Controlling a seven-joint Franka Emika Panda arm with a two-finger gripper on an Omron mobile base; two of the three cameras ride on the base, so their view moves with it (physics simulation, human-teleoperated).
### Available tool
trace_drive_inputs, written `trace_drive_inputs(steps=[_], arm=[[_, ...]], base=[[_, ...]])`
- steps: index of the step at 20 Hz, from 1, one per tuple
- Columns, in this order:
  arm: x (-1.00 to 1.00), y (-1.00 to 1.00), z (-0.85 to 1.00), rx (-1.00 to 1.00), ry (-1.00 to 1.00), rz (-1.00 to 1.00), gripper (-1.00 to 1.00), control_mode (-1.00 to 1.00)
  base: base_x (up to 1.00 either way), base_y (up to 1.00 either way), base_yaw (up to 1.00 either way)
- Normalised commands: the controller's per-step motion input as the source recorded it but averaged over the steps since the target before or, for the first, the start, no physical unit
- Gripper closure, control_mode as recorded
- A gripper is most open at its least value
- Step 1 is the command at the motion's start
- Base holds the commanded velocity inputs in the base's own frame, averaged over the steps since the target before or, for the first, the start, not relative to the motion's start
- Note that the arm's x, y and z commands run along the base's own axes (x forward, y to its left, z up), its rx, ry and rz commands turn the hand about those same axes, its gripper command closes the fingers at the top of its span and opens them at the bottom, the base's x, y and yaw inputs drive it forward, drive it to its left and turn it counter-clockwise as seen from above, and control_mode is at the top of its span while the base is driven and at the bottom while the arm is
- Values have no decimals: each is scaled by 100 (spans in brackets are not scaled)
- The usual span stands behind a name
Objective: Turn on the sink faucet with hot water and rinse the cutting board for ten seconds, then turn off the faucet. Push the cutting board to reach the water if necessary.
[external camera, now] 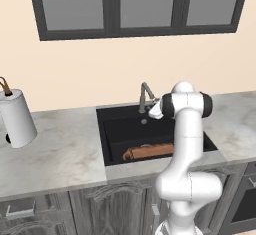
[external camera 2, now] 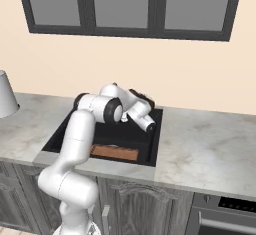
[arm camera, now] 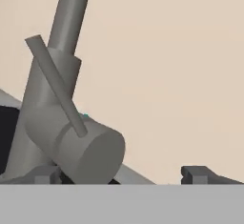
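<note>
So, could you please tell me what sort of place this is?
A simulated home kitchen, most likely: a black sink with a faucet set in a marble worktop, with cabinets beneath it.

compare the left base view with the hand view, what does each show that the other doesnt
Left base view alone: the flat orange-brown wooden cutting board lying at the front of the matte black sink, the pale marble worktop, a white paper towel roll, the dark-framed window, and the white arm.

Hand view alone: the small side lever on the tap's round body, seen close, with the gripper just short of it, fingertips spread.

Both: the slim brushed grey metal sink faucet and the peach wall behind it. No water stream is visible in either.
</note>
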Motion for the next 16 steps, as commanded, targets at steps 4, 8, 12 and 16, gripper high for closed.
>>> trace_drive_inputs(steps=[4, 8, 12, 16], arm=[[-20, 0, 46, 36, 0, -1, -100, -100], [-37, 0, 28, 25, 0, 0, -100, -100], [-41, 0, 23, 14, -6, 0, -100, -100], [-35, -15, 14, 7, -3, -2, -100, -100]], base=[[0, 0, 0], [0, 0, 0], [0, 0, 0], [0, 0, 0]])
